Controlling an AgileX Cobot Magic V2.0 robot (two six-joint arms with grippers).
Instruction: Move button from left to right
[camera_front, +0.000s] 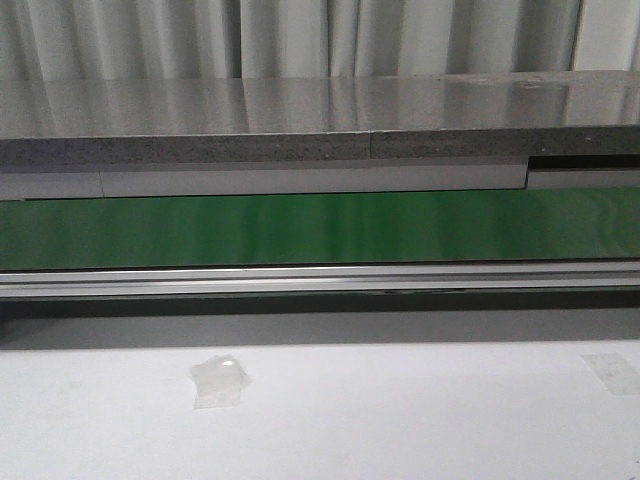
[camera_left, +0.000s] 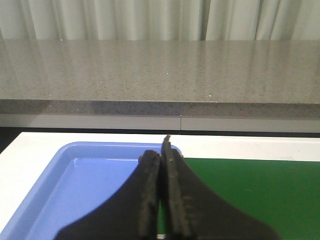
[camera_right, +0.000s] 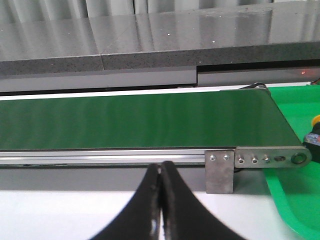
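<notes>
Nearest in the right wrist view: right claw (camera_right: 160, 200) hanging over the white surface (camera_right: 60, 215), fingers pressed together, pinching nothing. Just beyond, green conveyor belt (camera_right: 135, 120) running crosswise, its metal end bracket (camera_right: 220, 172) standing ahead and to one side of the claw. Past the belt's end, green tray (camera_right: 292, 197) lying, and at the picture's edge a sliver of the button (camera_right: 316, 131) showing, yellow cap above a dark body, resting in that tray; too cropped for judging its long axis. Likely sitting on the right side already, nearer the right arm. In the left wrist view: left claw (camera_left: 162, 200) also closed and empty, hovering above the blue tray (camera_left: 75, 185), no button showing there. Farthest back, grey countertop (camera_front: 300, 110) and curtains.
</notes>
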